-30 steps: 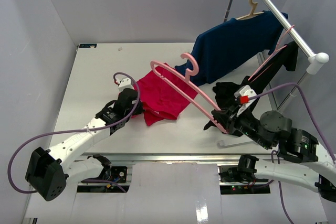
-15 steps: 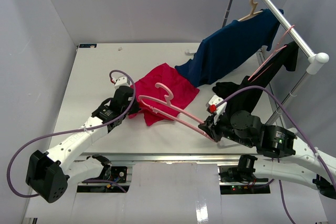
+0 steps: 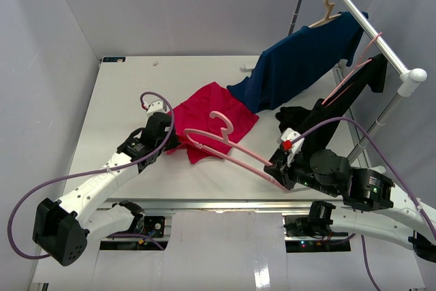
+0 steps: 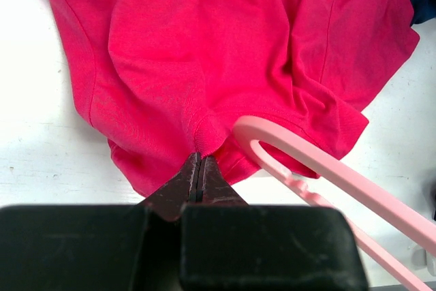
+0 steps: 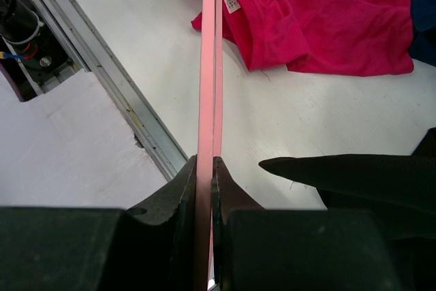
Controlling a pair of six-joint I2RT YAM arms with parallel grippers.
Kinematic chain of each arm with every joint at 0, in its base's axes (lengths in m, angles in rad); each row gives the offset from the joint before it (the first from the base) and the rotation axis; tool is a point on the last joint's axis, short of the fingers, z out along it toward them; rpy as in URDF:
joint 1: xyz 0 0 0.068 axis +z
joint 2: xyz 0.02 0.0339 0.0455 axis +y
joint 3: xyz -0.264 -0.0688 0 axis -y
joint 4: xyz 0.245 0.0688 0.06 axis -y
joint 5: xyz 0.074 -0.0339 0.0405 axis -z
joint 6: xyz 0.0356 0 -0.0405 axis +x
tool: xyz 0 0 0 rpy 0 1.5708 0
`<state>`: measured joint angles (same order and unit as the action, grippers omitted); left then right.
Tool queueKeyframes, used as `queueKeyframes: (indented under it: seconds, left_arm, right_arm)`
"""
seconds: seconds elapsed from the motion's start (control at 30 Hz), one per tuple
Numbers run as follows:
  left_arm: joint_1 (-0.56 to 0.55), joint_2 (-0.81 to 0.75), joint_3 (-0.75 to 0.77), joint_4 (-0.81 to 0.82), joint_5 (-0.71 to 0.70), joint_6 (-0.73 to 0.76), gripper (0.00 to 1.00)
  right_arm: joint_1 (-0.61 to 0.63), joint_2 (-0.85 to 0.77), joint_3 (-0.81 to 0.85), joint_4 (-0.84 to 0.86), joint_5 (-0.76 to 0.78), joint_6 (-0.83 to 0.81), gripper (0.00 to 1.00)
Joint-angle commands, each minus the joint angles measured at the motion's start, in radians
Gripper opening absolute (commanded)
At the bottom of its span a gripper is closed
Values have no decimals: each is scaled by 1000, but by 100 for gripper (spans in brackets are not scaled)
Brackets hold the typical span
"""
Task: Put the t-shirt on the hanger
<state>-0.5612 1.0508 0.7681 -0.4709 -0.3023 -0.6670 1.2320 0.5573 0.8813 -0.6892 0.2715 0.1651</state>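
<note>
The left gripper (image 4: 199, 165) is clenched on a small fold at the near edge of the t-shirt (image 4: 204, 52). It probably pinches this fold to lift the edge and make an opening. The rest of the t-shirt lies crumpled on the table (image 3: 116, 93), in the middle.

The right gripper (image 5: 206, 168) is clamped on 1 arm of the hanger (image 5: 210, 66) and holds it low and slanted. The free arm reaches toward the pinched fold, so it can probably slide under the cloth. In the left wrist view the rounded end of the hanger is just beside the fold.

Some things are not clear. It cannot be told if the fold has 1 layer or 2, or if this edge is the hem or the collar. It also cannot be told if the hanger end touches the cloth. In the top view the left arm covers its own fingers. In the right wrist view the hanger is cut off at the upper border, near the white label (image 5: 232, 2).
</note>
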Motion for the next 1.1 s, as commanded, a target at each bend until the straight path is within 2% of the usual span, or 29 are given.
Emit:
queueKeyframes:
  seconds: [0.0,0.33,0.67,1.07]
  left_arm:
    - [7,-19,19,-11,0,1,0]
    - [7,-68,31,-20,37,32,0]
    - [7,-36,90,-11,190,57,0]
    - [7,-34,131,-63,155,82,0]
  right_arm:
    - [3,-43,-25,30,-35,19,8]
    - [3,-9,-42,55,-107,18,8]
    - [4,11,-66,125,-10,-49,8]
    - [4,50,-51,232,15,-127,8]
